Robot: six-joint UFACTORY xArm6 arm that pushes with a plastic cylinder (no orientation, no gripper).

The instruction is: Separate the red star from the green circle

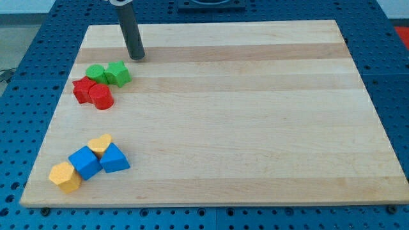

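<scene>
The red star (82, 89) lies near the board's left edge, touching the green circle (95, 71) just above it. A red circle (101, 98) sits against the star's right side. A green star (117, 73) touches the green circle's right side. My tip (137, 57) rests on the board above and to the right of this cluster, a short gap from the green star.
A second cluster sits at the lower left: a yellow heart (100, 144), a blue cube (85, 162), a blue triangle (114, 159) and a yellow hexagon (64, 176). The wooden board (255, 115) lies on a blue perforated table.
</scene>
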